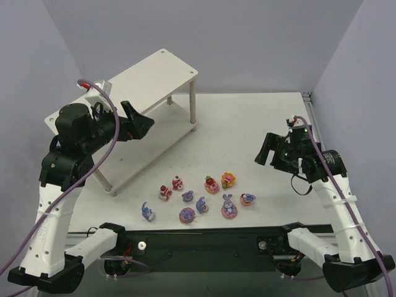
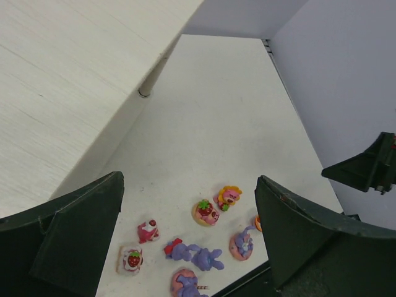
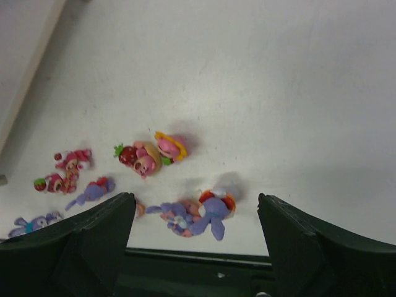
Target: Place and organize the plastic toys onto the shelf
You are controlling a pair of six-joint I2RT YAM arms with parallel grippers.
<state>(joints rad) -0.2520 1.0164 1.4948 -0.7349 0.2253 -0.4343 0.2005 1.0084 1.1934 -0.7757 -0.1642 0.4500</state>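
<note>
Setting: robotics laboratory test cell.
Plain white desk (image 1: 260,130) enclosed by bare grey partition walls (image 1: 247,43); left arm (image 1: 49,216) and right arm (image 1: 346,213) bolted at its near edge, purple cabling (image 1: 115,124) exposed.

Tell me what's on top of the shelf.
The shelf top board looks bare; the left arm covers its left end. The plastic toys lie on the table.
</note>
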